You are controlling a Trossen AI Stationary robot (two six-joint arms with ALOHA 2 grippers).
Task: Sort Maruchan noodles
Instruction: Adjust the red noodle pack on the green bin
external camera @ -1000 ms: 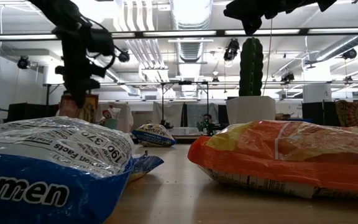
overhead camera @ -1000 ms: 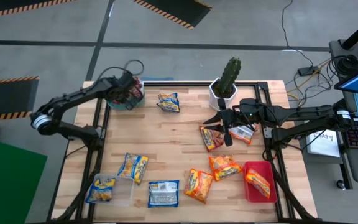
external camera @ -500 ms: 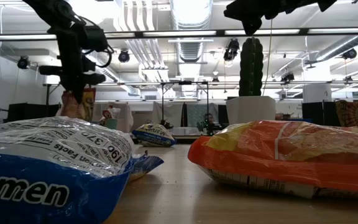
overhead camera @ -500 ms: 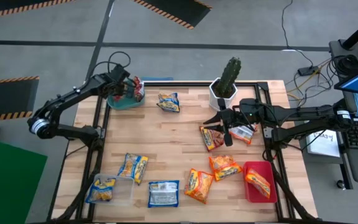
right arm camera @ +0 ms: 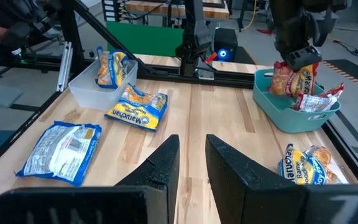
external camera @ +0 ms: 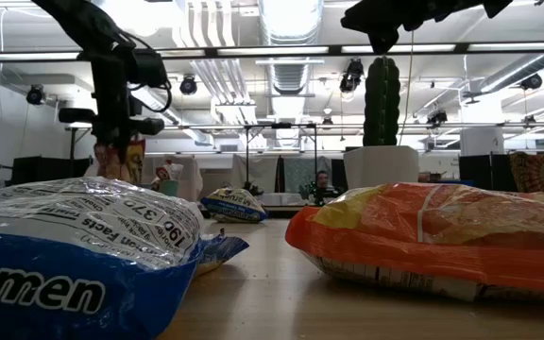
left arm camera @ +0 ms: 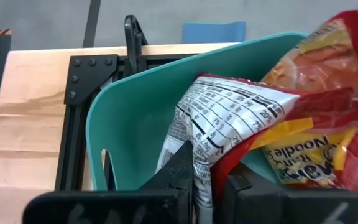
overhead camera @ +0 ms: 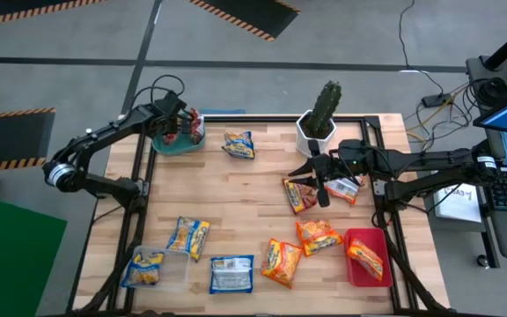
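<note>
Crinkly red-silver packet sits pinched in your left end effector, whose fingers are closed on its edge, over the teal tray at the worktop's far-left corner. Light, soft and slippery, it's best gripped by the seam. Your right end effector hovers mid-worktop, slightly parted, empty.
</note>
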